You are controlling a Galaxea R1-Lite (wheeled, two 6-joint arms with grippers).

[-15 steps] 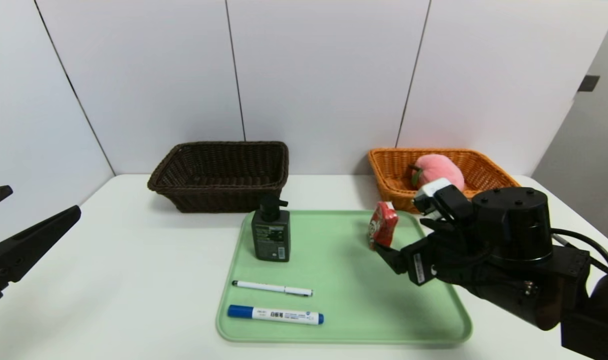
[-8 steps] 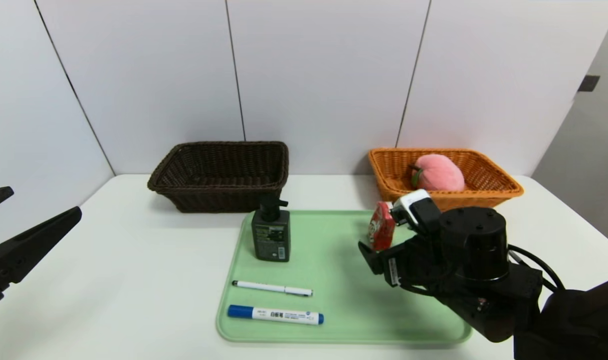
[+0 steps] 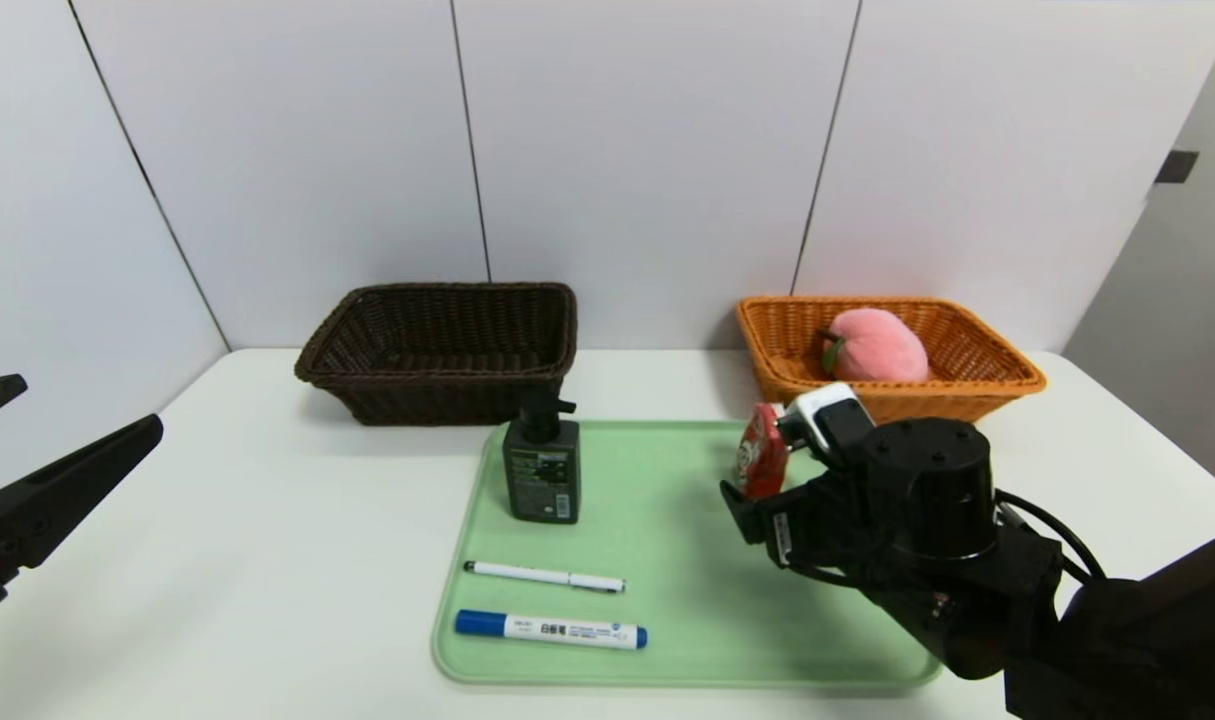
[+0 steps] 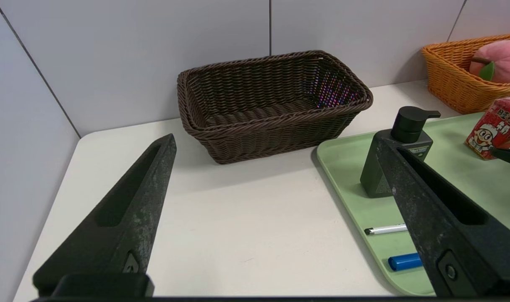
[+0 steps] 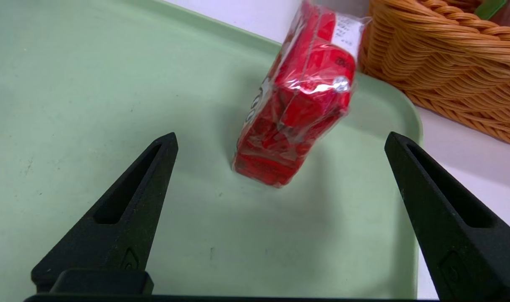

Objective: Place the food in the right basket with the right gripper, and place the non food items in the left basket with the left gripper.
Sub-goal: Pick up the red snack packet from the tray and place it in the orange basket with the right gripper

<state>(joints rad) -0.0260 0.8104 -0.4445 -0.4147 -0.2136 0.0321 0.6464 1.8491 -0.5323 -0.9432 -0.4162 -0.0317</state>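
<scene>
Where head view hides fingers — wrist view shows right gripper (image 5: 280,140) wide, flanking snack packet (image 5: 299,105).

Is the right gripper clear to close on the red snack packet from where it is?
Probably yes. The right gripper is open, and the snack packet stands on the green tray just beyond its fingertips with nothing between. The orange basket sits close beside the packet.

A white, smooth rectangular table (image 3: 267,560) carries three things directly: a dark brown woven wicker basket (image 3: 442,350) at the back left, an orange-tan woven wicker basket (image 3: 977,375) at the back right, and a pale green plastic tray (image 3: 667,560) nearer the front.
</scene>
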